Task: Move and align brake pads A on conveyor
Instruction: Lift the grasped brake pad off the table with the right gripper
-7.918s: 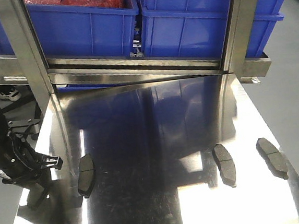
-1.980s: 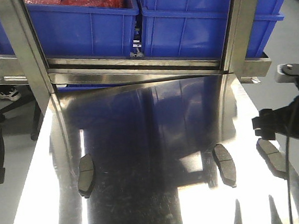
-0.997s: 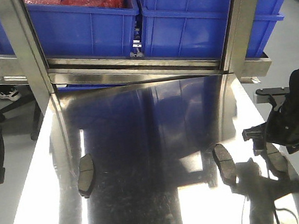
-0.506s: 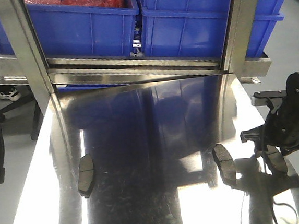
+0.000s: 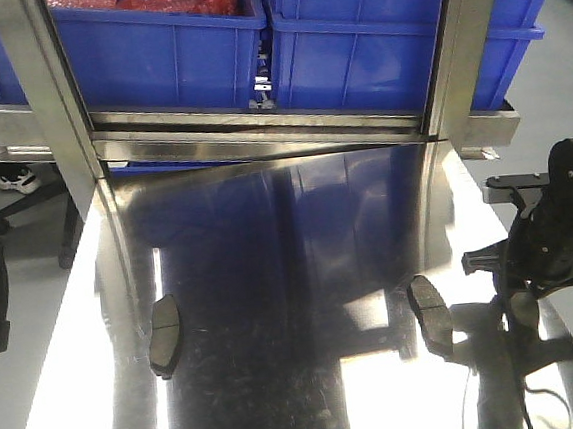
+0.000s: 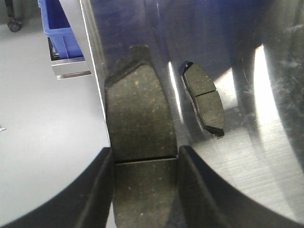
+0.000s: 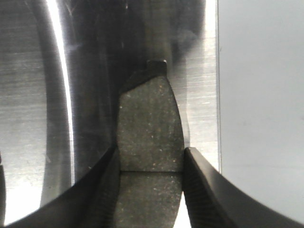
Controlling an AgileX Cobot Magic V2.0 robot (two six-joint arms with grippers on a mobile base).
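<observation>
Steel table (image 5: 283, 405) fills the frame, with blue bins (image 5: 351, 38) across the top. At the table's right edge, the right gripper (image 7: 151, 153) has its fingers (image 7: 197, 190) pressed on both long sides of pad R (image 7: 149, 123), at the groove. By the left edge, the left gripper (image 6: 145, 156) clamps pad L (image 6: 140, 114) likewise. A loose pad (image 6: 204, 97) lies just right of it. The middle pad (image 5: 431, 315) lies free, lower right of centre.

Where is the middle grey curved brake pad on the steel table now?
In the front-facing view the middle grey curved brake pad lies right of centre on the shiny steel table, just left of the black hand.
</observation>
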